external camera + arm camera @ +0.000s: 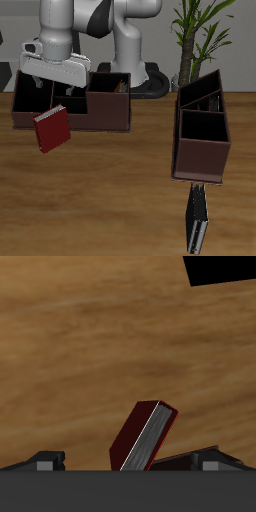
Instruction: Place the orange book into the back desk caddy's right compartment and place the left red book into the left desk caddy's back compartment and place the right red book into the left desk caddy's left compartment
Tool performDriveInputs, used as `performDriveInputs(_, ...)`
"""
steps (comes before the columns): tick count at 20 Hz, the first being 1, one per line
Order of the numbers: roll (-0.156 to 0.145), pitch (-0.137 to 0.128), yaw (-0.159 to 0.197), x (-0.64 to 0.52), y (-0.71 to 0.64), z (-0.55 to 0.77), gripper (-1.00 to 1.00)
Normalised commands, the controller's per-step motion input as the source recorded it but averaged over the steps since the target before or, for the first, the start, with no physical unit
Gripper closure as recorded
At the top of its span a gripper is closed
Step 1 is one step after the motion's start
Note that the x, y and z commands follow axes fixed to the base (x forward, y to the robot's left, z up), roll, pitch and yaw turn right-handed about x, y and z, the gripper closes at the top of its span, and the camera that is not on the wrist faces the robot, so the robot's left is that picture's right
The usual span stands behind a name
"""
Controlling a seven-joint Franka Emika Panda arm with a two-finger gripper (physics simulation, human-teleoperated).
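Right red book (52, 130) — tilted, long axis slanting off vertical — on the table below the open end effector (56, 103).

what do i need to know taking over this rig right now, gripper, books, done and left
The gripper is open above the right red book, standing tilted on the table before the back desk caddy.
The left red book is in the left desk caddy's back compartment.
The orange book is in the back desk caddy's right compartment.
Left: right red book into the left desk caddy's left compartment.
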Motion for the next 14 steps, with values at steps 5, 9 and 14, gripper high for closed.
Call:
performDriveInputs(5, 0.002, 0.004, -0.044, 0.03, -0.26, -0.23, -1.00)
performDriveInputs(9, -0.014, -0.005, -0.057, -0.01, -0.21, -0.41, -1.00)
performDriveInputs(14, 0.000, 0.011, -0.070, 0.00, -0.18, -0.28, -1.00)
